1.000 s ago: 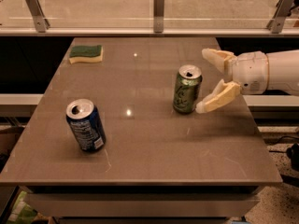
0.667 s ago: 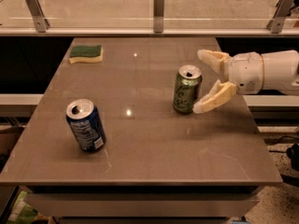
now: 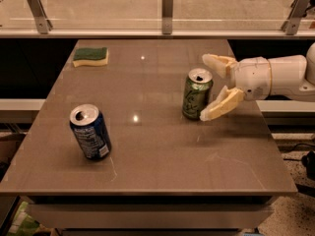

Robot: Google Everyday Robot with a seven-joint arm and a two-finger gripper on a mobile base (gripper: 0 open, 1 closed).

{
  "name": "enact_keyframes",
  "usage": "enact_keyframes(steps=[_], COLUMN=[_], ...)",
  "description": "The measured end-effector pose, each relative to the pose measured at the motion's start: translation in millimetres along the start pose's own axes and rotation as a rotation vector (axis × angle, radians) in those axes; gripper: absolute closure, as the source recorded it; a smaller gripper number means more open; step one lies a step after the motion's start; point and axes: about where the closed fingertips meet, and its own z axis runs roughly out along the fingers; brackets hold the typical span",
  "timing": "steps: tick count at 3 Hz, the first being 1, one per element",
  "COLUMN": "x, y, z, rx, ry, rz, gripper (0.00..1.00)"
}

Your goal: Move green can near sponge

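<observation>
The green can (image 3: 196,94) stands upright on the brown table (image 3: 157,146), right of centre. My gripper (image 3: 209,87) reaches in from the right and is open, with one cream finger (image 3: 218,62) behind the can's top and the other (image 3: 221,106) in front, by the can's lower right side. The can sits partly between the two fingers; neither clearly grips it. The sponge (image 3: 91,56), dark green on top and yellow below, lies flat at the table's far left corner, well away from the can.
A dark blue can (image 3: 90,132) stands upright on the table's front left. A glass railing with metal posts (image 3: 167,11) runs behind the table's far edge. The table's right edge lies just under my arm (image 3: 280,77).
My gripper has moved left, so its open fingers now sit closer around the green can. The can, sponge and blue can have not moved.
</observation>
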Motion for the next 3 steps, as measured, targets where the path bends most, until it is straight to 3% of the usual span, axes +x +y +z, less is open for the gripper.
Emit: enact_keyframes(steps=[1,3], x=[-0.9,-2.6], y=[0.5,1.6], z=[2.2,6.6], rx=[-0.004,-0.013], ry=[-0.001,-0.003], rz=[-0.001,-0.003], gripper=[0.16,0.62])
